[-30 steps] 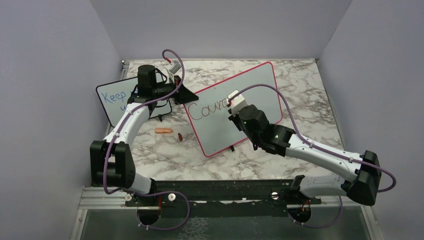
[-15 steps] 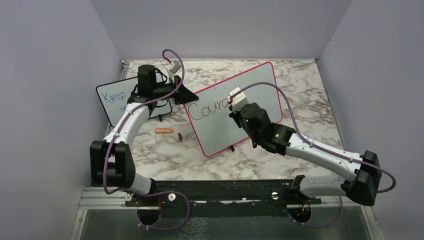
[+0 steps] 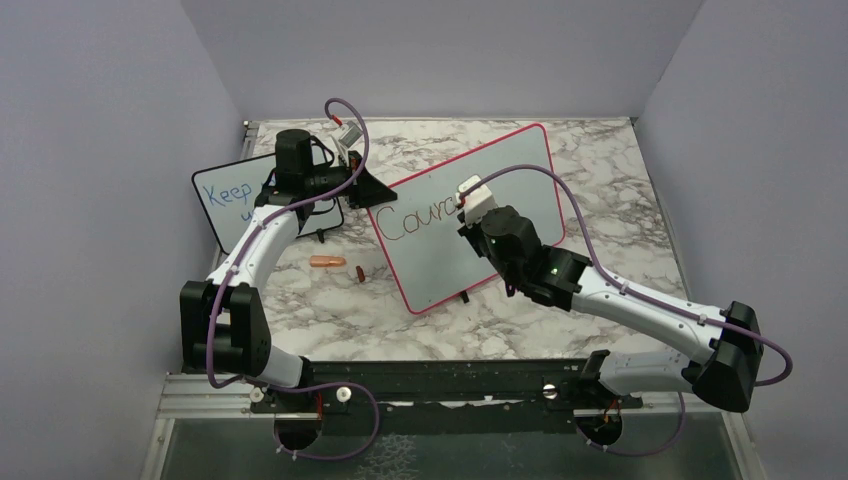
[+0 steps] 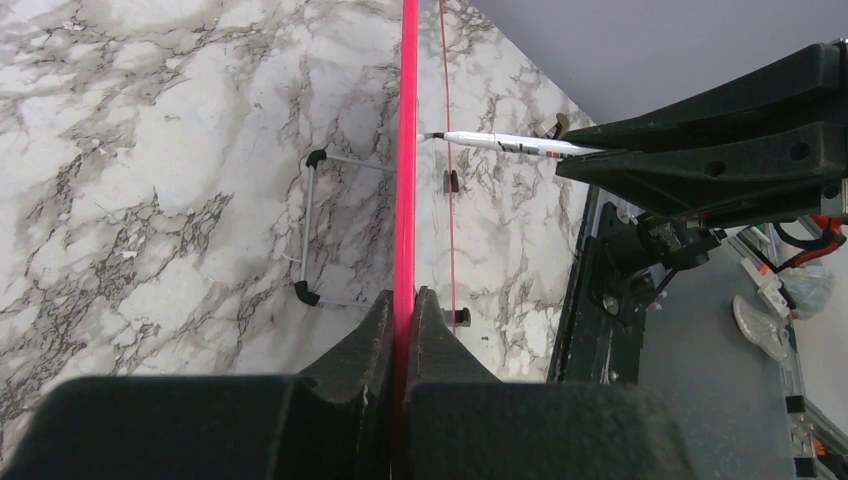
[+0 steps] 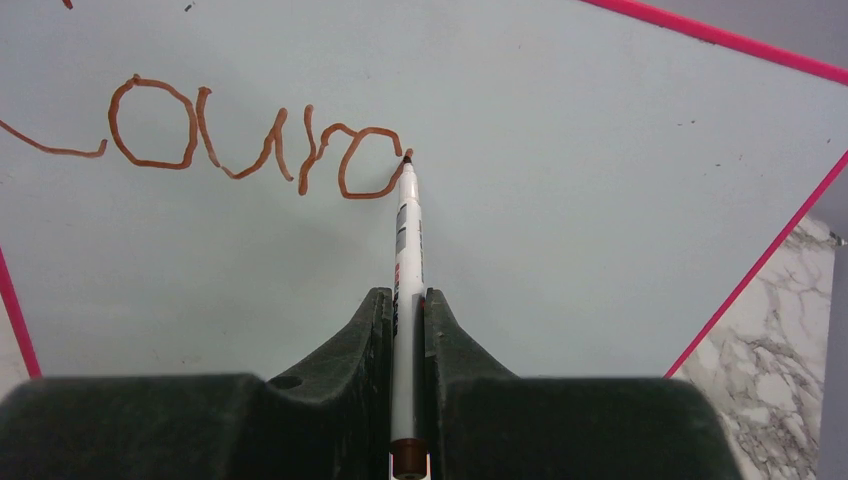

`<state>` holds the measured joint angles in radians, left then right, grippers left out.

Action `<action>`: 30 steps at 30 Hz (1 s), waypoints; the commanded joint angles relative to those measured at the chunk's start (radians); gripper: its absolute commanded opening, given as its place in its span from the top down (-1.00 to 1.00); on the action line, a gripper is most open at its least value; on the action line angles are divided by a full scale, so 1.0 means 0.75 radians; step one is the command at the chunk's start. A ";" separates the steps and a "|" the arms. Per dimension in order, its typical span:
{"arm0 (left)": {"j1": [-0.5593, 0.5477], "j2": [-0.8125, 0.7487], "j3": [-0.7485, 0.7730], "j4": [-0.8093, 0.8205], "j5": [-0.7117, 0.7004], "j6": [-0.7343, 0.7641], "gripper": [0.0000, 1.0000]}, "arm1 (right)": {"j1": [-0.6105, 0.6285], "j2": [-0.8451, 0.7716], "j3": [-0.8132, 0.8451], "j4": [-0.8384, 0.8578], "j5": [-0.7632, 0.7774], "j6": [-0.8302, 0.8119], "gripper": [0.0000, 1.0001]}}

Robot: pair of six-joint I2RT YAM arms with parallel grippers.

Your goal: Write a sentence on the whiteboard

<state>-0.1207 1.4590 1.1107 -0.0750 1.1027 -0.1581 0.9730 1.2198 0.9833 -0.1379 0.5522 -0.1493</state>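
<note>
The whiteboard (image 3: 510,170) with the thin red-pink frame stands tilted mid-table. The sentence (image 3: 415,222) on it reads "Coura" in red-brown strokes (image 5: 250,150). My right gripper (image 3: 463,207) (image 5: 407,300) is shut on a white marker (image 5: 405,240), whose tip touches the board at the upper right of the "a". My left gripper (image 3: 365,190) (image 4: 405,300) is shut on the board's red edge (image 4: 408,150) at its left corner. The left wrist view sees the marker (image 4: 500,143) side-on, meeting the board.
A smaller black-framed board (image 3: 228,195) with blue writing stands behind the left arm. An orange cap (image 3: 327,262) and a small dark red cap (image 3: 359,273) lie on the marble left of the whiteboard. A wire stand (image 4: 310,225) props the board from behind.
My right gripper has shifted slightly up and to the right with the marker at the end of the "a". The left arm and the board have stayed still.
</note>
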 commanded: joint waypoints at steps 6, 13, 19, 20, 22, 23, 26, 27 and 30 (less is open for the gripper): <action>-0.027 0.053 -0.031 -0.118 -0.055 0.129 1.00 | -0.011 -0.018 -0.002 -0.137 -0.057 0.056 0.97; -0.027 0.051 -0.031 -0.123 -0.055 0.132 1.00 | -0.011 -0.022 -0.010 -0.164 -0.012 0.056 0.98; -0.027 0.051 -0.031 -0.127 -0.055 0.134 1.00 | -0.011 -0.030 -0.020 -0.152 0.030 0.058 0.97; -0.027 0.051 -0.031 -0.127 -0.055 0.133 1.00 | -0.011 -0.031 -0.022 -0.147 0.038 0.058 0.97; -0.027 0.052 -0.030 -0.127 -0.055 0.134 1.00 | -0.011 -0.034 -0.024 -0.134 0.046 0.060 0.98; -0.027 0.050 -0.029 -0.129 -0.056 0.133 1.00 | -0.011 -0.034 -0.025 -0.127 0.051 0.059 0.97; -0.027 0.050 -0.029 -0.129 -0.056 0.136 1.00 | -0.011 -0.039 -0.024 -0.105 0.066 0.058 0.97; -0.027 0.049 -0.029 -0.129 -0.057 0.137 1.00 | -0.011 -0.039 -0.025 -0.099 0.075 0.055 0.97; -0.027 0.049 -0.029 -0.131 -0.059 0.138 1.00 | -0.013 -0.051 -0.027 -0.080 0.069 0.050 0.97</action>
<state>-0.1207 1.4590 1.1141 -0.0814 1.1030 -0.1532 0.9730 1.2030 0.9791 -0.2260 0.5682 -0.1131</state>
